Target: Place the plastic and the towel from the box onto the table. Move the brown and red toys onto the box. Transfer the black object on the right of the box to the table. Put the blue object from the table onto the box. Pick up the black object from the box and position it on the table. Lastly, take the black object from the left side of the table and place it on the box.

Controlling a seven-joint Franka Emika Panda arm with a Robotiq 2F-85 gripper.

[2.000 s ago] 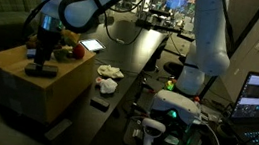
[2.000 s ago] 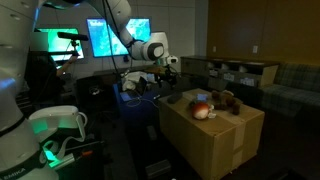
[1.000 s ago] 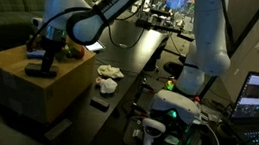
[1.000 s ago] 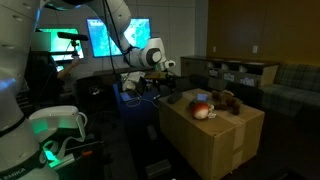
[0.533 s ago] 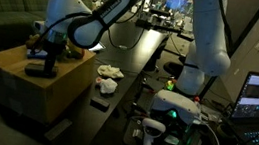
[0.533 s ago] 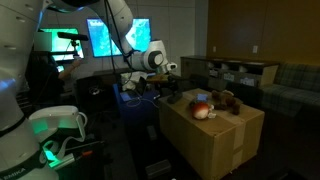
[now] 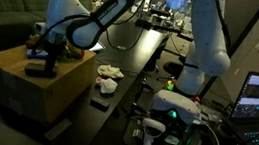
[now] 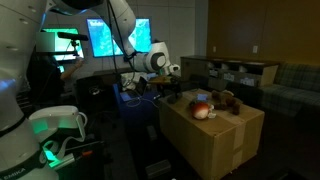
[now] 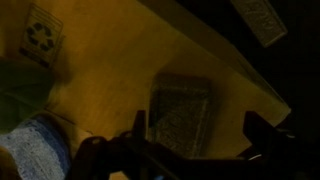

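Well, box (image 7: 22,87): tan cardboard, standing at the near left, on the table (image 7: 138,48).
Black object (image 7: 41,69): flat on the box top.
Toys: red toy (image 8: 203,110) and brown toy (image 8: 229,100), side by side on the box top.
Gripper (image 7: 43,51): jaws spread wide, nothing in them, hovering just above the black object.
Table: long and dark, with a white crumpled heap (image 7: 109,77) near the box.
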